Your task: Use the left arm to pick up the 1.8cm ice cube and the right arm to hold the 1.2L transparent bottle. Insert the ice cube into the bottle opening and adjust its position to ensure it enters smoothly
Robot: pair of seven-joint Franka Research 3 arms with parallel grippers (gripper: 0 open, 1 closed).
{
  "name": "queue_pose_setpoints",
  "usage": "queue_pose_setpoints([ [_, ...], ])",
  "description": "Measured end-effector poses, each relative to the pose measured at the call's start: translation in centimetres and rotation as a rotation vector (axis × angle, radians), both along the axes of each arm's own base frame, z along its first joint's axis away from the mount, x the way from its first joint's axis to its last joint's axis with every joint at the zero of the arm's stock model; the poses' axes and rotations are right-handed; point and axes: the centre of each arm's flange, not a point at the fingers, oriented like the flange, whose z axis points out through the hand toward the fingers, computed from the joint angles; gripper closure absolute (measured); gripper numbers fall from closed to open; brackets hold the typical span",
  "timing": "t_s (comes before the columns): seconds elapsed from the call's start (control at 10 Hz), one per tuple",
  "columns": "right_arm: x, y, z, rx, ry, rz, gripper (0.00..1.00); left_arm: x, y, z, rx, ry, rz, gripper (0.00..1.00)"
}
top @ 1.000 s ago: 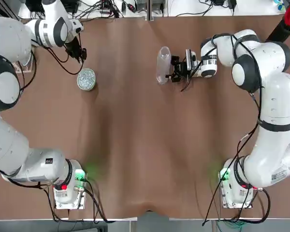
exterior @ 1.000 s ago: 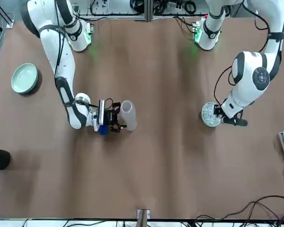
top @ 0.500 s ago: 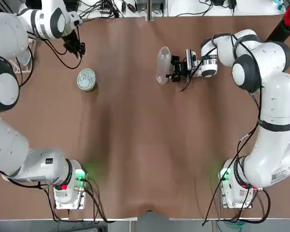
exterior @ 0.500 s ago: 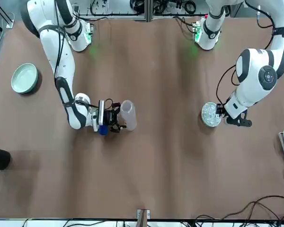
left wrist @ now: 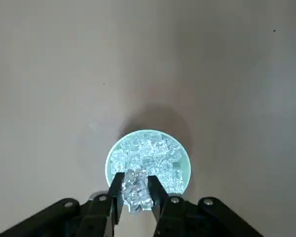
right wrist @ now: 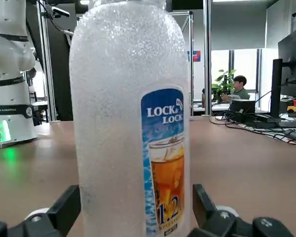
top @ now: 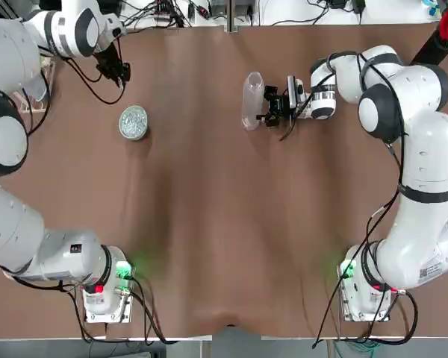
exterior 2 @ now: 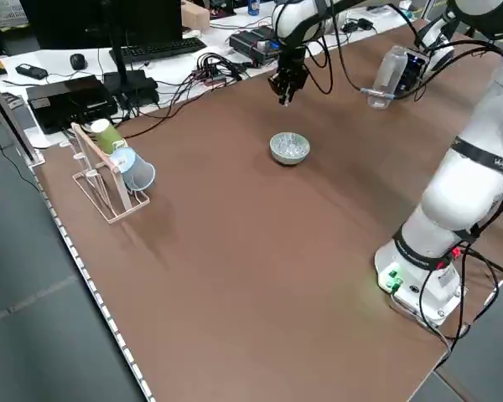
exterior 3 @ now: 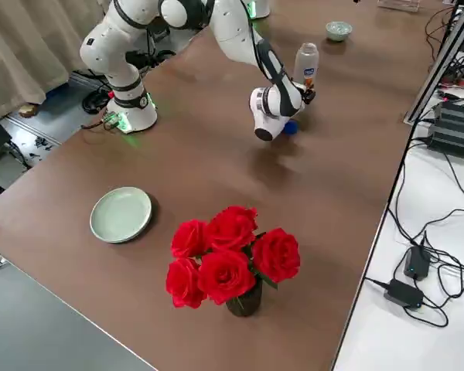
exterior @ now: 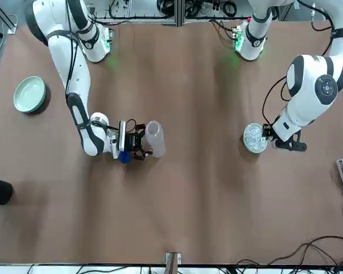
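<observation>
The clear bottle (top: 252, 99) stands upright at the far middle of the table, its opening (top: 254, 79) on top. My right gripper (top: 267, 107) is down at table height, one finger on each side of the bottle's (right wrist: 128, 123) lower body, shut on it. A blue cap (exterior: 124, 157) lies under that wrist. My left gripper (top: 122, 74) hangs above the pale dish of ice (top: 133, 122). In the left wrist view a clear ice cube (left wrist: 135, 195) is pinched in my left gripper (left wrist: 135, 180), above the dish (left wrist: 148, 160).
A green plate (exterior: 30, 94) lies on the robot's right side of the table, with a vase of red roses (exterior 3: 232, 259) near the far corner. A wire rack holding cups (exterior 2: 113, 172) stands at the left edge.
The left gripper has lifted away from the dish with the ice cube. The right arm and bottle have stayed still.
</observation>
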Motion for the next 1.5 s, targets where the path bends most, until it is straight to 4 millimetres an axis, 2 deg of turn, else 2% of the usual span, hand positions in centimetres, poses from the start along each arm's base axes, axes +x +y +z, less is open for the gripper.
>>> queue_pose_setpoints([
  [1.5, 0.5, -0.5, 0.0, -0.003, -0.007, -0.009, 0.00, -0.1, 0.1, 1.1, 0.001, -0.013, 0.003, 0.74],
])
